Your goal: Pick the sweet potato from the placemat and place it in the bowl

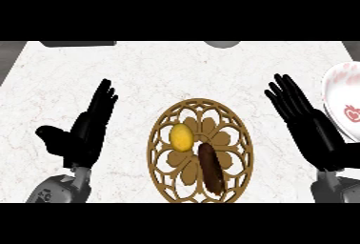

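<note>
A long dark brown sweet potato lies on the round, brown openwork placemat in the middle of the counter. Beside it on the mat sits a round yellow fruit. The white bowl with red marks stands at the right edge, partly cut off. My left hand is open to the left of the mat, fingers straight and pointing away. My right hand is open between the mat and the bowl, touching neither the sweet potato nor the fruit.
The white marble counter stretches around the mat. A grey object shows at the far left edge and a grey rounded thing at the far middle.
</note>
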Motion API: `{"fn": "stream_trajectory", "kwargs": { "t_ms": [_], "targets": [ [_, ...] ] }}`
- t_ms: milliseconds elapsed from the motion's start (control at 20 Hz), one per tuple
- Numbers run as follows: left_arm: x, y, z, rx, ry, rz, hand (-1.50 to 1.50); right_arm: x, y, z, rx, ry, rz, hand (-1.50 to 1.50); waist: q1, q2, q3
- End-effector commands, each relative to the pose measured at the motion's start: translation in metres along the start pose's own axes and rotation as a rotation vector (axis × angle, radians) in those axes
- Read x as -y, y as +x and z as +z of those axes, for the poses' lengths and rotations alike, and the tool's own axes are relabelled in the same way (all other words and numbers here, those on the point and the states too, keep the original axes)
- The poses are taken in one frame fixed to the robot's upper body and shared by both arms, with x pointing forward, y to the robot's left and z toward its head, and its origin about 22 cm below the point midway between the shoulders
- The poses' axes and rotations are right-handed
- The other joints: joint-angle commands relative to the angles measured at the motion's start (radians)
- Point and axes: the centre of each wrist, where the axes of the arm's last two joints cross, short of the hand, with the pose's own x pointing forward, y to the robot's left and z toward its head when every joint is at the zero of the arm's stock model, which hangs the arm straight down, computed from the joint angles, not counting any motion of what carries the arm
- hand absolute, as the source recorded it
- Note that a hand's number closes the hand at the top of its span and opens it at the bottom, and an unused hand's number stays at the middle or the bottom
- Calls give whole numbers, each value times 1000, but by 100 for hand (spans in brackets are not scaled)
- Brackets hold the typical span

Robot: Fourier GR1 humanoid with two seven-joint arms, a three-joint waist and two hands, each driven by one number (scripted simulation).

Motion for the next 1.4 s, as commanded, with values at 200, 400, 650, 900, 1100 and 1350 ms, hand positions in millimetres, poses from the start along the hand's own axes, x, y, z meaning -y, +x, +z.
{"fn": "stream_trajectory", "kwargs": {
  "t_ms": [200, 400, 650, 900, 1100, 1350],
  "targets": [
    [-6, -8, -2, 24, -16, -129, 0, -42, -27, 13, -330, 181, 615, 150, 34, -47, -38],
    [-12, -19, 1, -28, 12, -119, 0, -27, 12, -2, -55, -54, 989, -150, -27, -76, -37],
    [-21, -20, 4, -1, 12, -117, 0, -125, -28, 41, 198, -110, 861, -150, -16, -56, -26],
    [-25, -30, 6, -14, 3, -110, 0, -182, -29, 58, 281, -160, 1003, -150, -13, -53, -29],
    [-24, -35, 5, -8, 10, -108, 0, -202, -17, 56, 174, -236, 1195, -150, -24, -55, -30],
    [-36, -29, 0, 5, -20, -105, 0, -242, 7, 58, -3, -288, 1254, -150, 6, -46, -27]
  ]
}}
